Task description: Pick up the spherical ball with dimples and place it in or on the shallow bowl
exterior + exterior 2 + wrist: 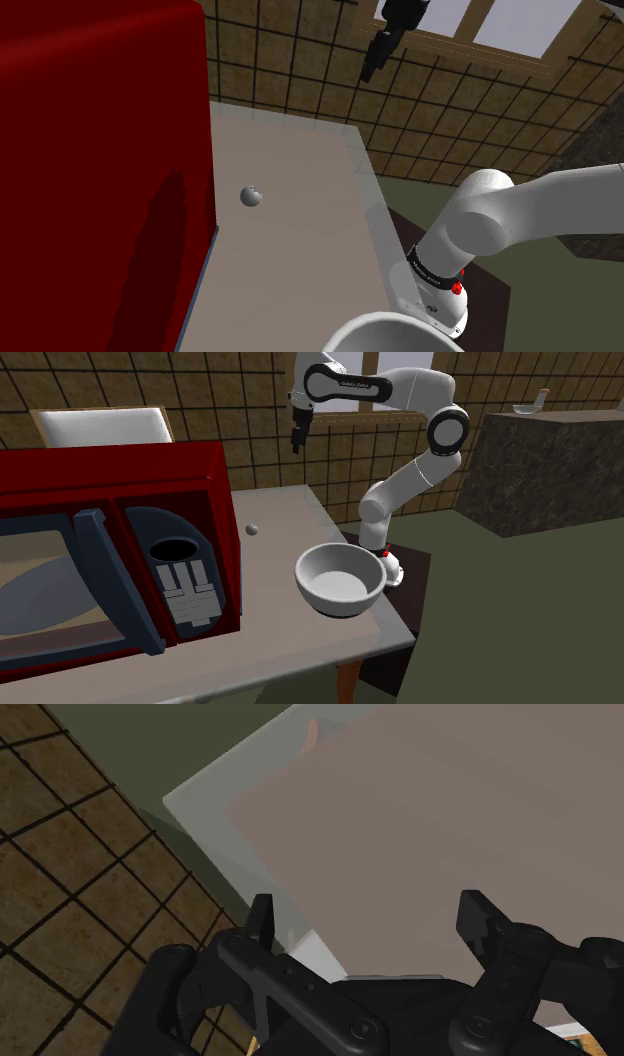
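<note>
Your gripper has its two black fingers standing well apart, with nothing between them; past them you see a pale corner of the table and brown tiles. In the second exterior view the gripper hangs high over the table's far end, in front of the tiled wall, at about 1 o'clock from the small grey dimpled ball. The ball rests on the bare table top, just beside the side wall of the red microwave, whose door is shut. From the ball, you find the white shallow bowl at about 4 o'clock, well apart from it, close to the arm's base.
</note>
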{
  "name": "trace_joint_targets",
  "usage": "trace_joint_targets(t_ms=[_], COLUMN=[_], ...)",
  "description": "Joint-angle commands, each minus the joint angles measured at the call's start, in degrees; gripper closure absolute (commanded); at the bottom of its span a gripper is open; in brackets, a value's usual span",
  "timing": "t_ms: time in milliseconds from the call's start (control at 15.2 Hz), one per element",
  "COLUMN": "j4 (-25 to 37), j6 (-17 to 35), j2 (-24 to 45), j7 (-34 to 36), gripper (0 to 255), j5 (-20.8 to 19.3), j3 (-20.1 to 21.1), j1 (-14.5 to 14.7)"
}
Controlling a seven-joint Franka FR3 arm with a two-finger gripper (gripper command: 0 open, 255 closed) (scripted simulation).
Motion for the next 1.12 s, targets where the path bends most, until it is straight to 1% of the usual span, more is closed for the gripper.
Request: trace_joint_targets(t_ms=[0, 528, 1056], j4=[0.0, -4.52, -5.61], j6=[0.0, 6.94, 14.31], j2=[0.0, 3.28, 10.34], j7=[0.0, 7.07, 14.49], gripper=[0, 0, 0], j5=[0.0, 3.59, 5.79], j3=[0.0, 8.78, 18.12], j1=[0.0, 3.49, 6.17])
